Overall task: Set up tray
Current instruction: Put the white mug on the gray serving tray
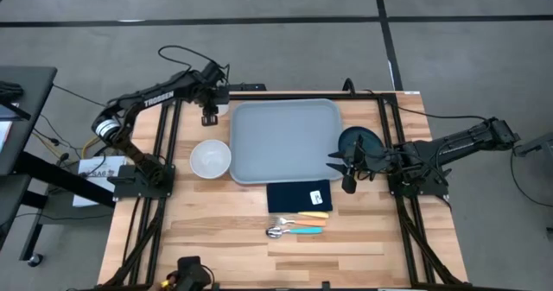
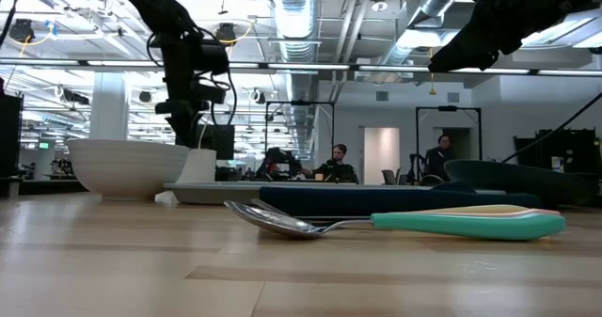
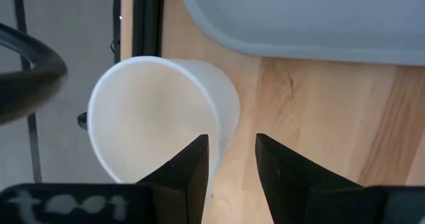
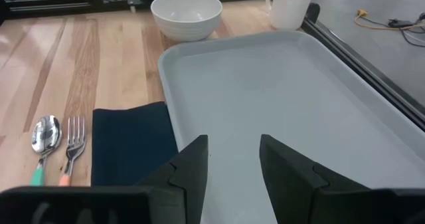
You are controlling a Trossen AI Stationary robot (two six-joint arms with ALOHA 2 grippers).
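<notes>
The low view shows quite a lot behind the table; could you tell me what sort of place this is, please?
Probably an open-plan lab or office with an industrial fit-out: exposed ceiling ducts, strip lights, and people seated at desks beyond the wooden table.

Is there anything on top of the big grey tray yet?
No, the tray is bare. The bowl, cup, napkin and plate sit around it; right gripper hovers over its edge.
</notes>
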